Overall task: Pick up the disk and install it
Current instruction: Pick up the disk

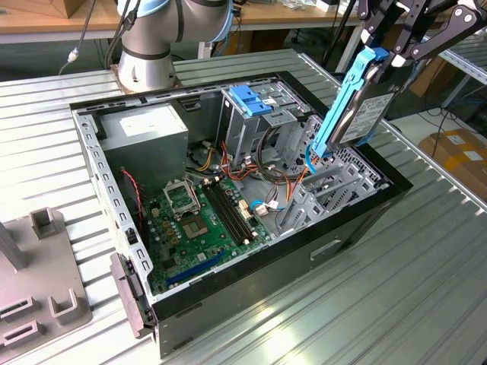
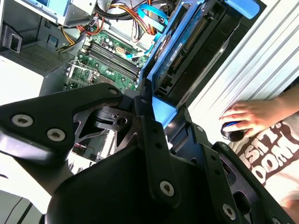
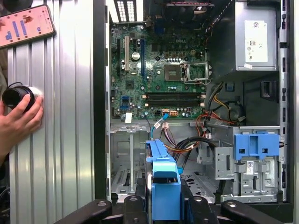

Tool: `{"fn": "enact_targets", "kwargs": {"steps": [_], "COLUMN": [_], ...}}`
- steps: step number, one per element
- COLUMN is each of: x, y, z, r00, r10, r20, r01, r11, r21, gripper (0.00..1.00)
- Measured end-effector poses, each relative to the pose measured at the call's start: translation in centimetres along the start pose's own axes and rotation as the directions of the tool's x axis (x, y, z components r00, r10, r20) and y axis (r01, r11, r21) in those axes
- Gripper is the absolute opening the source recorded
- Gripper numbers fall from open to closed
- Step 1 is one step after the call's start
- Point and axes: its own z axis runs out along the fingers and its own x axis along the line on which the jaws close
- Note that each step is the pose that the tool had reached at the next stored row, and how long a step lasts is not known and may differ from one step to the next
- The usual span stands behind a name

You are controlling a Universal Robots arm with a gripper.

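Right now I am watching the tool (image 1: 384, 55) clamping its fingers on the upper end of the disk (image 1: 364, 106), which is hanging below it, clear of the counter (image 1: 426, 289). In the exterior view the disk's long axis is running steeply down from the tool. It is leaning so that the lower end is pointing into the open computer case (image 1: 358, 220), over the interior near the wall on the tool's side. One blue rail (image 1: 340, 106) is facing the exterior view's left, and the labelled face is facing the exterior view's right.

The first wrist view is giving me the disk (image 3: 163, 186) end-on, as a narrow blue strip between the tool's fingers. Beyond it the motherboard (image 3: 159, 79), the power supply (image 3: 250, 42) and the blue-topped drive cage (image 3: 257, 147) are lying inside the case. That view is also showing a person's hand (image 3: 18, 119) resting on a round black object (image 3: 14, 95) on the counter, beside a phone (image 3: 25, 25).

The second wrist view is showing the disk (image 2: 187, 51) from close beside the tool (image 2: 163, 109), with its dark side framed by blue.
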Motion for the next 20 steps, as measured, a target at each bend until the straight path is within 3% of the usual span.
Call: {"fn": "enact_targets", "kwargs": {"steps": [8,13,20], "x": [0.01,0.54,0.57], "y": [0.0,-0.01,-0.01], "z": [0.01,0.0,0.0], "r00": [1.0,1.0,1.0], "r10": [0.0,0.0,0.0], "r20": [-0.0001,0.0,0.0], "r01": [0.0,0.0,0.0], "r11": [1.0,1.0,1.0], "r21": [0.0,0.0,0.0], "gripper": [0.36,0.36,0.36]}}
